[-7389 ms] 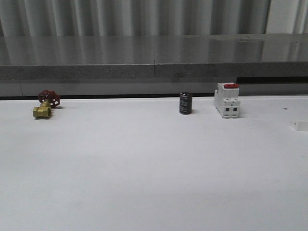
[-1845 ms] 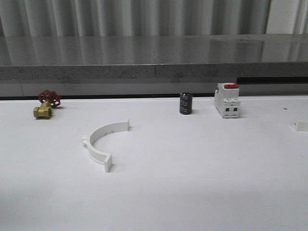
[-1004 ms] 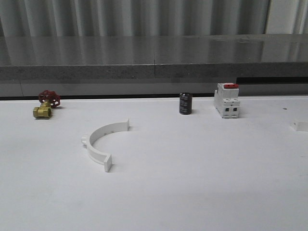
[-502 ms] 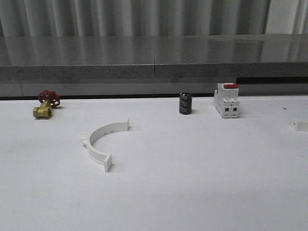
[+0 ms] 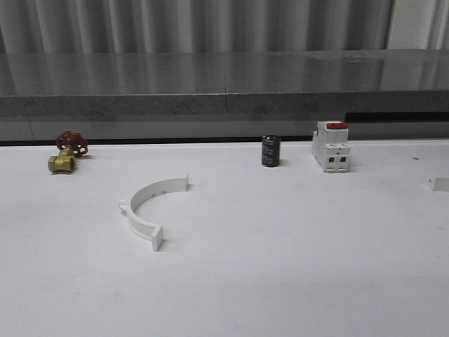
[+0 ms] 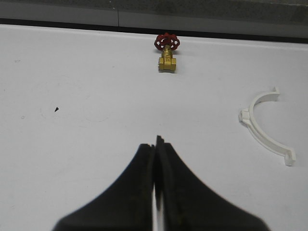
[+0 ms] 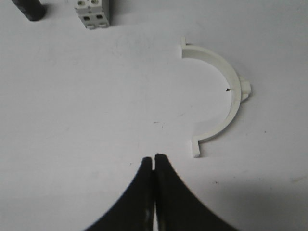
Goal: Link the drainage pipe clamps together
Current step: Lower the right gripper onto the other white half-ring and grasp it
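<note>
One white half-ring drainage pipe clamp [image 5: 140, 223] lies flat on the white table left of centre, its open side facing right; the left wrist view shows it as well [image 6: 247, 117]. A second clamp half [image 7: 234, 96] lies on the table in the right wrist view, beyond and to one side of my right gripper [image 7: 153, 158]. A small white piece [image 5: 440, 184] at the front view's right edge looks like its end. My right gripper is shut and empty. My left gripper [image 6: 156, 142] is also shut and empty, well apart from the first clamp.
A brass valve with a red handwheel [image 5: 64, 156] sits at the back left. A black cylinder [image 5: 271, 151] and a white boxy switch with a red top [image 5: 331, 146] stand at the back right. A grey ledge [image 5: 224, 105] runs behind the table.
The left clamp half was absent 7.4 s ago and has lain on the table since 1.8 s ago. Over the last second nothing on the table has moved.
</note>
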### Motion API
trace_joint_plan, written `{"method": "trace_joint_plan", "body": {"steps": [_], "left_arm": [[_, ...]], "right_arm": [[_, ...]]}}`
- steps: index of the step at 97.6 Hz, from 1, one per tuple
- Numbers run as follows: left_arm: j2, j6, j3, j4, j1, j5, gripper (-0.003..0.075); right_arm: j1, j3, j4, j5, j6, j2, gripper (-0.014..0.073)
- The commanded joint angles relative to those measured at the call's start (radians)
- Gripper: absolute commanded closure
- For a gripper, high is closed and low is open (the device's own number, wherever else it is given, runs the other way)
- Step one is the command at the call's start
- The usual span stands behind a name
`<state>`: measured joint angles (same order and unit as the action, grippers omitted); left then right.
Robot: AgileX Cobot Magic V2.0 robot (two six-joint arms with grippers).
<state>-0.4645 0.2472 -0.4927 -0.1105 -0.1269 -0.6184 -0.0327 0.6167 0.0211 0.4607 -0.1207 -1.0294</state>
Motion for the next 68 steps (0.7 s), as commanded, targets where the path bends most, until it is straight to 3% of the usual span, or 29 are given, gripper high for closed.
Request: {"method": "trace_joint_plan", "body": {"steps": [1, 16, 26, 45, 68], "left_arm": [[-0.004, 0.009, -0.025, -0.004, 0.000, 0.070, 0.0741], [-0.004, 0.009, -0.025, -0.004, 0.000, 0.070, 0.0741], [-0.004, 0.009, -0.025, -0.004, 0.000, 0.070, 0.0741], [-0.004, 0.009, -0.025, -0.004, 0.000, 0.070, 0.0741], [-0.004, 0.009, -0.025, -0.004, 0.000, 0.070, 0.0741]], "right_arm": [[-0.005, 0.034, 0.000, -0.028, 0.000, -0.006, 0.0553], [-0.005, 0.034, 0.000, 0.003, 0.000, -0.006, 0.0246], [-0.005, 0.034, 0.017, -0.006, 0.000, -0.006, 0.0097], [0.013, 0.102, 0.029, 0.024, -0.007, -0.040, 0.0084], [0.154, 0.310, 0.029, 0.123, -0.007, -0.227, 0.0084]]}}
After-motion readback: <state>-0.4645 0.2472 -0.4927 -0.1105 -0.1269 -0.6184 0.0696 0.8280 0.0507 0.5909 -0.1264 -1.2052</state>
